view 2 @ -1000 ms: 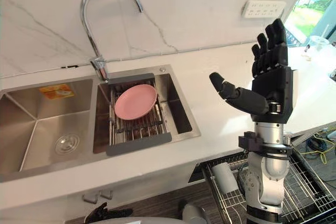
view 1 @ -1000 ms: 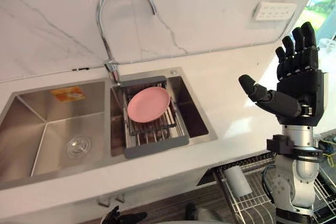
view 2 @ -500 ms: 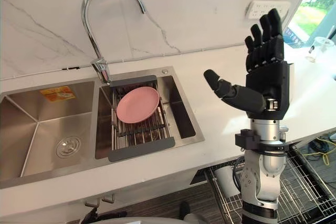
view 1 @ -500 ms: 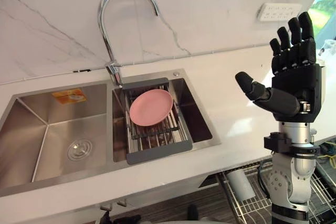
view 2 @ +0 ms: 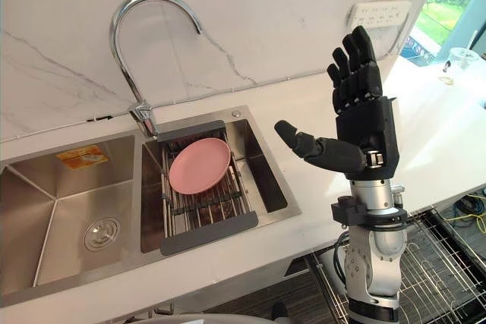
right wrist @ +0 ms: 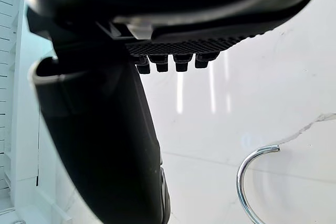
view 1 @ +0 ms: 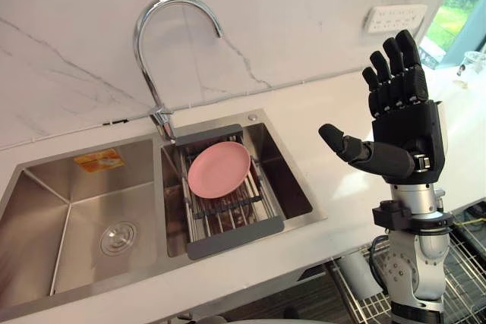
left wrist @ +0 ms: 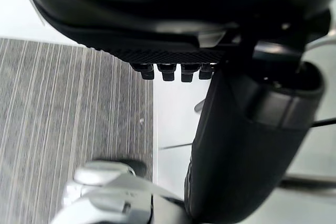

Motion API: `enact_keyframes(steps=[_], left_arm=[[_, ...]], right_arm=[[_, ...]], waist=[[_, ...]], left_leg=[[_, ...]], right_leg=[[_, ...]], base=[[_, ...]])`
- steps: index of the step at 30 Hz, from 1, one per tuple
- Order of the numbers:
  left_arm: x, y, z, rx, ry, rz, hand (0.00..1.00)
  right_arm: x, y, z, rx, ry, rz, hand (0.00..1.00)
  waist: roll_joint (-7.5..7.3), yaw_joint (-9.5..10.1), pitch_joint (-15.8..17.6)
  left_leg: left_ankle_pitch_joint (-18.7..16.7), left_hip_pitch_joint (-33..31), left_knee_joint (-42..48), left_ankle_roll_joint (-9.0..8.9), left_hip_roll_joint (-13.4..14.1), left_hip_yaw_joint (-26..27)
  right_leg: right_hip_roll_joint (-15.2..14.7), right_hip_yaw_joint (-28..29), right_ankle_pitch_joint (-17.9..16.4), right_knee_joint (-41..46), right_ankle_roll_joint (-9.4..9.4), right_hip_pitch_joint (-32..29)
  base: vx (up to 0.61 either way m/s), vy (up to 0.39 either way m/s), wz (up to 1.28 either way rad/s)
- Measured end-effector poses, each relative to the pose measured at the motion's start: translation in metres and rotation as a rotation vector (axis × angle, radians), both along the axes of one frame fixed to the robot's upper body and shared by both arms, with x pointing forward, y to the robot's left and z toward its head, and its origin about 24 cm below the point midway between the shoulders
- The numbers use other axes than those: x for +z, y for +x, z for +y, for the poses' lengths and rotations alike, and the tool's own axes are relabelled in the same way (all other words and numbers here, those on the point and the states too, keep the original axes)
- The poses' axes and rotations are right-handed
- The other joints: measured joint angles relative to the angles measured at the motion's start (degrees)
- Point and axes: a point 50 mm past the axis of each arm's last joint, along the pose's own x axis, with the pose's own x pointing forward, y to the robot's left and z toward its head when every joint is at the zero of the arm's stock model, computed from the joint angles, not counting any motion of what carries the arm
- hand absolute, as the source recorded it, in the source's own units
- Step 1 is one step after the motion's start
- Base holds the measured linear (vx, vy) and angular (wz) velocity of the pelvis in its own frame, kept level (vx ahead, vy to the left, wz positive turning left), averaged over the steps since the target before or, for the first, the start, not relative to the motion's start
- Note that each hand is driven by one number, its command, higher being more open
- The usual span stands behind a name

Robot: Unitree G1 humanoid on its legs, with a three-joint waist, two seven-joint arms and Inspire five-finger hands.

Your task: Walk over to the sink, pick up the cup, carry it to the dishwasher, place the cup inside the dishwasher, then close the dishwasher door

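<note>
Our left hand (left wrist: 173, 19) hangs over the floor (left wrist: 63, 103), fingers straight, holding nothing. Ahead, the sink (view 1: 38, 210) has no cup in it that we can see. Its left basin is bare but for the drain (view 1: 119, 238), the faucet (view 1: 161, 117) arches over the divide, and the right basin carries a rack (view 1: 235, 238) with a pink plate (view 1: 219, 170) resting on it. Right of the sink, our right hand (view 1: 402, 149) is raised above the counter (view 1: 326, 104), fingers straight up and thumb spread toward the sink, empty. The cup (view 1: 357, 272) is below that hand, under the counter edge, in the dishwasher basket (view 2: 448, 263), just left of our right forearm. From the right hand it lies straight down and a little toward us, and the right hand is plainly the nearer one. The cup seems to lie on its side, its long axis running from under the counter out toward us, though the counter edge and forearm hide part of it. It looks whitish, plain and cylindrical, and we cannot tell which end is the mouth. Next the right hand would need to reach into the sink's right basin, beside the pink plate.
</note>
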Motion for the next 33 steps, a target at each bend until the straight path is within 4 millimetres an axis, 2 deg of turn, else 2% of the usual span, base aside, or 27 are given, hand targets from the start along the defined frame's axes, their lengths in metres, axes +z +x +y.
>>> enact_keyframes(steps=[4,5,6,8,11,14,18,19,26,33], left_arm=[[-0.004,-0.017,0.002,0.067,-0.083,0.030,1.00],[-0.004,-0.021,0.004,0.076,-0.105,0.040,1.00],[-0.005,-0.025,0.005,0.055,-0.134,0.056,1.00],[-0.004,-0.029,0.009,0.018,-0.156,0.062,1.00],[-0.002,-0.033,0.018,-0.031,-0.152,0.087,1.00],[-0.001,-0.026,0.026,-0.084,-0.150,0.102,1.00],[0.000,-0.025,0.031,-0.089,-0.148,0.118,1.00],[0.000,-0.026,0.030,-0.085,-0.153,0.132,1.00],[0.000,-0.024,0.031,-0.089,-0.174,0.135,1.00],[0.000,-0.018,0.032,-0.094,-0.187,0.136,1.00]], right_arm=[[-0.001,0.000,-0.003,0.002,0.023,0.008,1.00],[-0.002,0.000,-0.007,-0.017,0.016,0.022,1.00],[-0.002,0.000,-0.011,-0.054,-0.007,0.043,1.00],[-0.003,0.002,-0.013,-0.116,-0.092,0.080,1.00],[-0.006,0.007,-0.003,-0.147,-0.300,0.134,1.00],[-0.009,0.011,0.005,-0.147,-0.508,0.176,1.00],[-0.014,0.015,0.017,-0.106,-0.690,0.208,1.00],[-0.015,0.018,0.024,-0.084,-0.790,0.213,1.00],[-0.013,0.030,0.050,0.040,-1.037,0.185,1.00],[-0.026,0.047,0.071,0.107,-1.221,0.203,1.00]], waist=[[-1.02,0.01,-1.21],[-1.11,-0.31,-1.83],[-1.10,-1.11,-2.23],[-1.49,-0.83,-2.46],[-2.41,-1.19,-2.82],[-2.94,-1.29,-2.71],[-3.60,-1.36,-2.68],[-3.62,-1.35,-2.67],[-3.61,-1.20,-2.64],[-3.64,-0.92,-2.56]], left_leg=[[0.25,1.38,-2.62,-0.25,0.48,0.62],[0.39,2.03,-3.51,-0.30,0.98,2.15],[1.28,3.03,-4.13,-1.36,1.91,4.77],[2.32,4.34,-5.72,-1.90,1.79,5.26],[2.36,5.22,-6.08,-2.09,1.92,5.94],[2.29,6.28,-6.82,-2.13,1.76,6.28],[2.28,6.55,-7.25,-2.08,1.47,6.37],[2.28,6.58,-7.53,-2.05,1.37,6.30],[3.01,6.34,-8.69,-1.83,1.27,5.26],[3.16,5.63,-8.81,-1.65,1.16,3.93]], right_leg=[[-0.67,-5.19,-0.78,0.00,-0.38,0.58],[-0.92,-6.39,-1.21,0.01,-0.23,0.88],[-1.08,-7.82,-1.92,-0.03,0.11,1.56],[-1.36,-9.36,-2.26,-0.14,0.39,2.01],[-1.34,-9.83,-1.13,-0.15,0.71,2.48],[-1.37,-9.58,-1.05,0.02,0.82,3.15],[-1.57,-9.32,-1.03,-0.07,0.96,3.23],[-1.66,-9.35,-1.06,-0.13,1.01,3.24],[-1.66,-10.17,-1.12,0.02,1.07,3.22],[-1.78,-11.22,-1.24,0.04,1.23,3.17]], base=[[0.00,-0.039,0.05],[0.04,-0.026,0.41],[0.05,-0.028,0.48],[0.05,-0.011,0.07],[0.06,0.000,-0.13],[0.03,0.007,-0.06],[-0.02,0.006,-0.01],[-0.04,0.000,0.02],[-0.02,-0.013,0.08],[0.00,-0.011,0.09]])
